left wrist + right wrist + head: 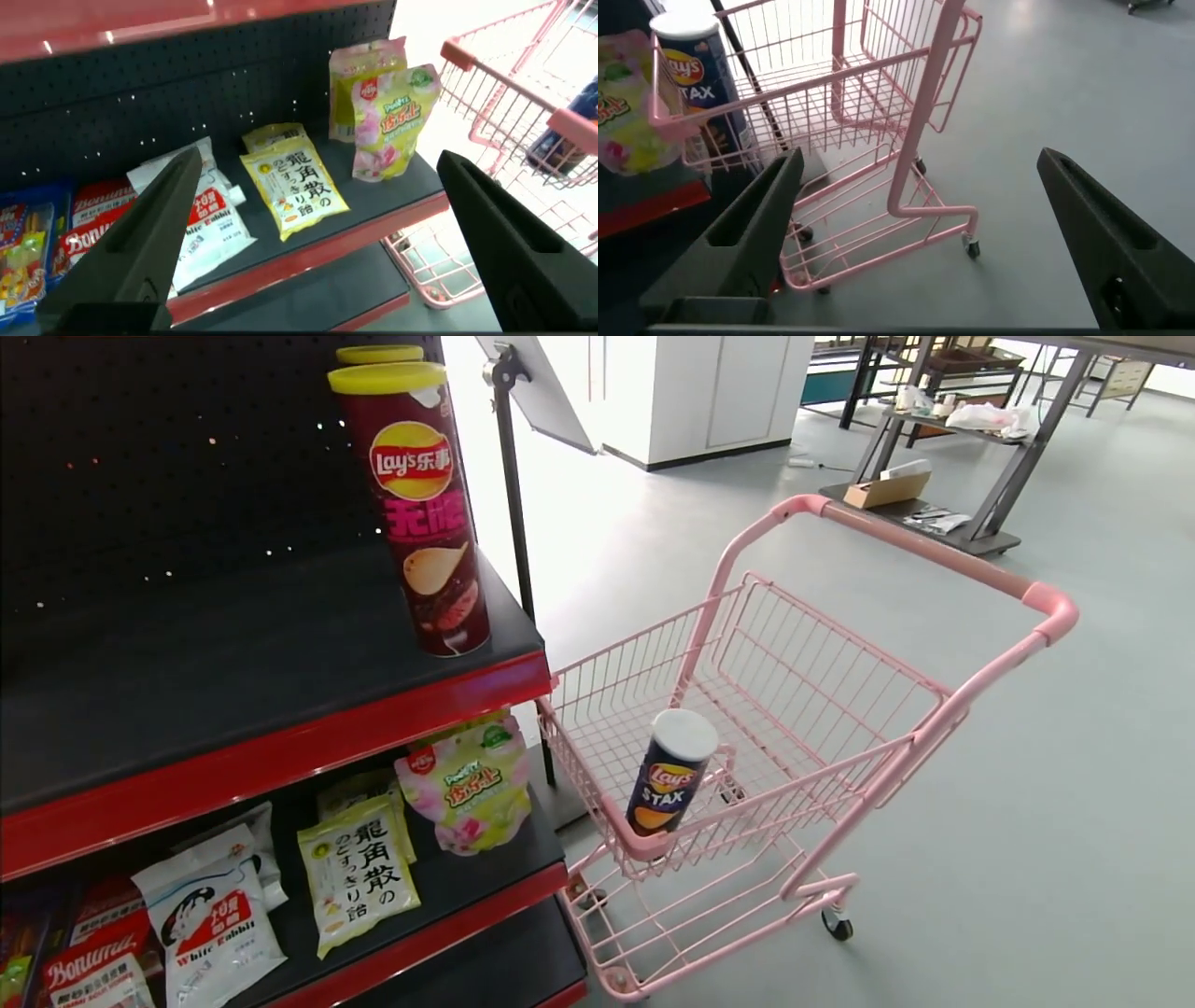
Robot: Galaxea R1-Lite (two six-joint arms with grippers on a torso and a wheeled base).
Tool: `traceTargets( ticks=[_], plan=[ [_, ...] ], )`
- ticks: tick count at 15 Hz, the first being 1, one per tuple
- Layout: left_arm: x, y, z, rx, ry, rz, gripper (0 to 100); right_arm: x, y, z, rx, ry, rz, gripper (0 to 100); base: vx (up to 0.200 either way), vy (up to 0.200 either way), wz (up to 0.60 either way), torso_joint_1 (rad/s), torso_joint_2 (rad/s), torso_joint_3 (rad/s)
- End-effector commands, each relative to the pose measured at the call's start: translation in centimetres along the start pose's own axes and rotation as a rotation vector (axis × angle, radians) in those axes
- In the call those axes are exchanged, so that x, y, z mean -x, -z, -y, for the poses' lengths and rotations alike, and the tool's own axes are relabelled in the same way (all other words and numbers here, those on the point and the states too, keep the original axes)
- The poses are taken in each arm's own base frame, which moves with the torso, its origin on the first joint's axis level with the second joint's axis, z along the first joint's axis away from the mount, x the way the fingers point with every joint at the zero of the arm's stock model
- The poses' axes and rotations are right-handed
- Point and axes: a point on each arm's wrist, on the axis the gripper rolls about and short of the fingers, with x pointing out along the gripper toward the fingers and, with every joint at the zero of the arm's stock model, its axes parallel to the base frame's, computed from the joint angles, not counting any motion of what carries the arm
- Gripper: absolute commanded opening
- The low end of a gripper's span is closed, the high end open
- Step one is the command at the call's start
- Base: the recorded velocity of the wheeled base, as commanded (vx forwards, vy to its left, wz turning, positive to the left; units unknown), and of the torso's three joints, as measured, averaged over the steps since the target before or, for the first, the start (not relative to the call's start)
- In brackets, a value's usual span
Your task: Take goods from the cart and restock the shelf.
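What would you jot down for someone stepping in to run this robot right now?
Left gripper: open, empty, in front of the lower shelf with its snack bags.
Right gripper: open, empty, beside the cart.
Things: one blue chip can with a white lid stands in the cart's corner nearest the shelf. A maroon chip can with a yellow lid stands at the end of the upper shelf, with another yellow lid behind it.
Done: cans are up on the shelf.
Left: grasp the blue can, lift it out, and set it on the shelf.
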Motion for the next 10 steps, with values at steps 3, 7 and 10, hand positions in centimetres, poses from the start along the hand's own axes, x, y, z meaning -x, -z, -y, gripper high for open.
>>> traceTargets(
  ticks=[3, 7, 10],
  plan=[
    [-0.01, 0.00, 0.00, 0.000, -0.001, -0.001, 100, 0.00, 0.00, 0.00, 0.000, 0.000, 0.000, 100, 0.000, 0.000, 0.00, -0.150, 0.53, 0.365],
    [-0.01, 0.00, 0.00, 0.000, -0.001, -0.001, 100, 0.00, 0.00, 0.00, 0.001, 0.000, 0.000, 100, 0.000, 0.000, 0.00, -0.128, 0.50, 0.382],
    [-0.01, 0.00, 0.00, 0.000, -0.001, -0.001, 100, 0.00, 0.00, 0.00, 0.003, 0.000, 0.000, 100, 0.000, 0.000, 0.00, -0.082, 0.45, 0.360]
  ],
)
